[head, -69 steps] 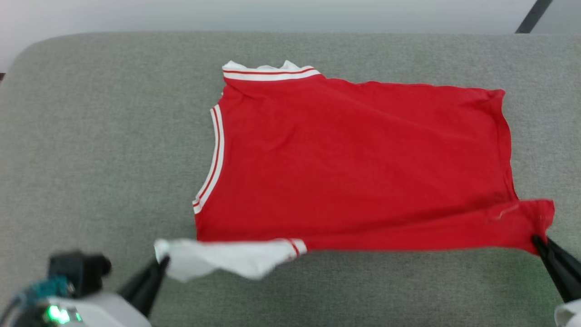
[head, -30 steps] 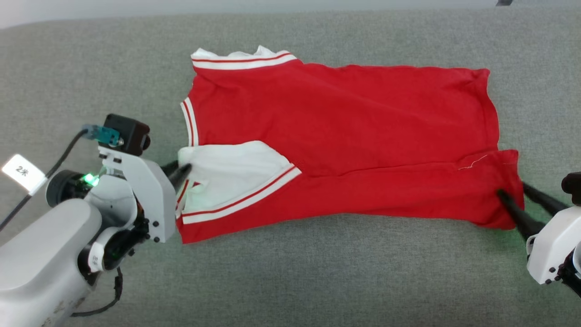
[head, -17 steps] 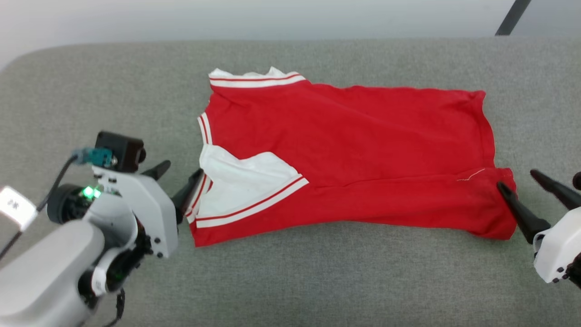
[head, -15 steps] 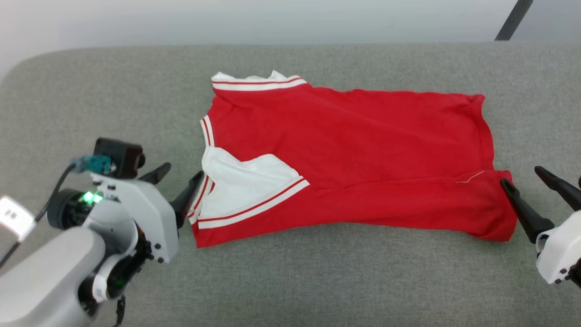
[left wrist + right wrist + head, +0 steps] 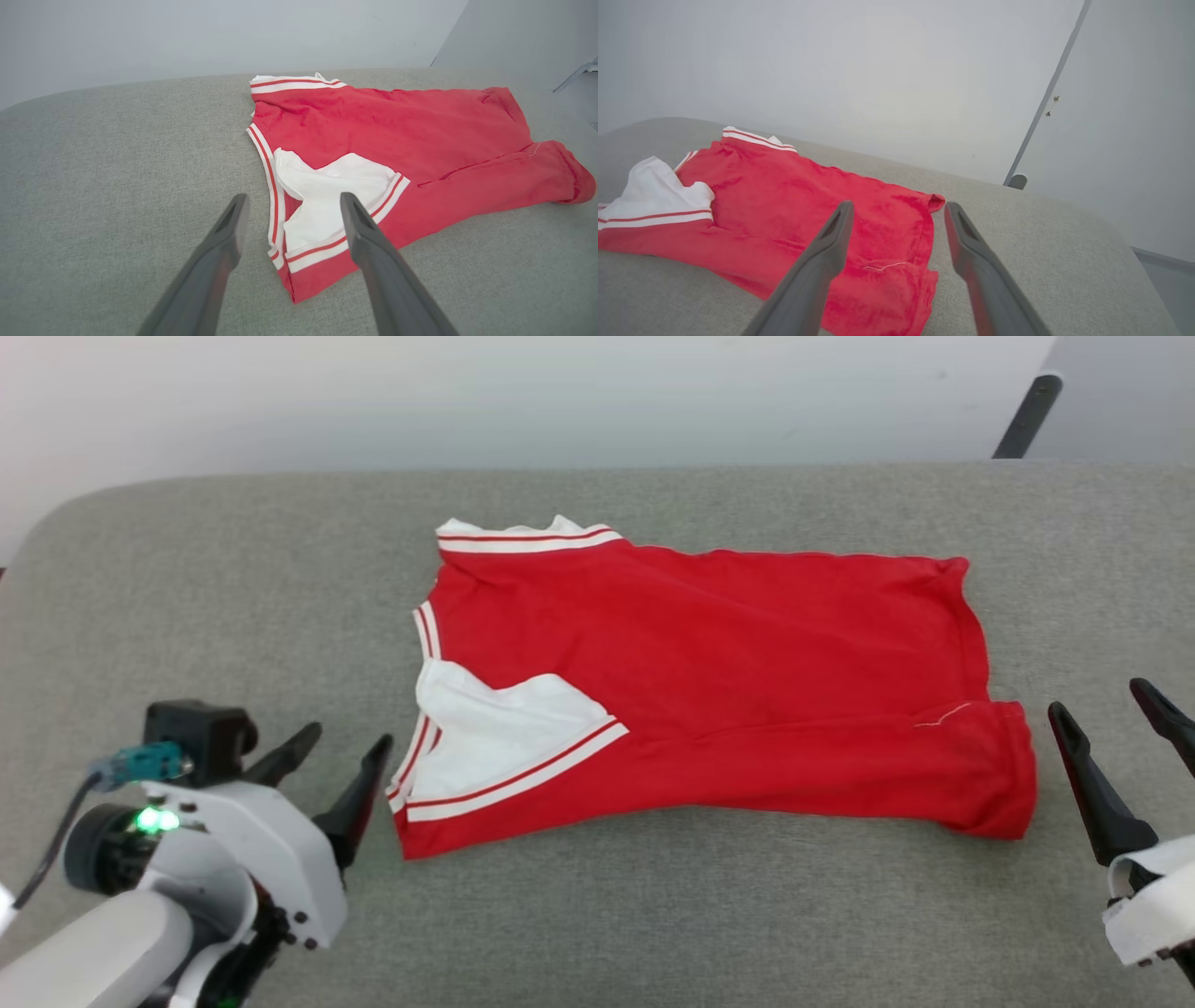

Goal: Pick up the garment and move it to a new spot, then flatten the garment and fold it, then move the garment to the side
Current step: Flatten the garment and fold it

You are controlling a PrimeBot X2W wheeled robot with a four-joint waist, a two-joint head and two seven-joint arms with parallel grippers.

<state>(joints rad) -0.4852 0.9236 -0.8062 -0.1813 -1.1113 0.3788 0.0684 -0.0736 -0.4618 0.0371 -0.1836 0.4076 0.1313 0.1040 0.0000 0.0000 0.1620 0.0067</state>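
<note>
Grey cushion (image 5: 187, 569), red white-trimmed garment (image 5: 709, 681)

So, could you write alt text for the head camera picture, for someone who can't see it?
A red jersey with white striped trim lies on a grey cushion, its near edge folded over. The left gripper and right gripper stand open beside its two ends, holding nothing.
</note>
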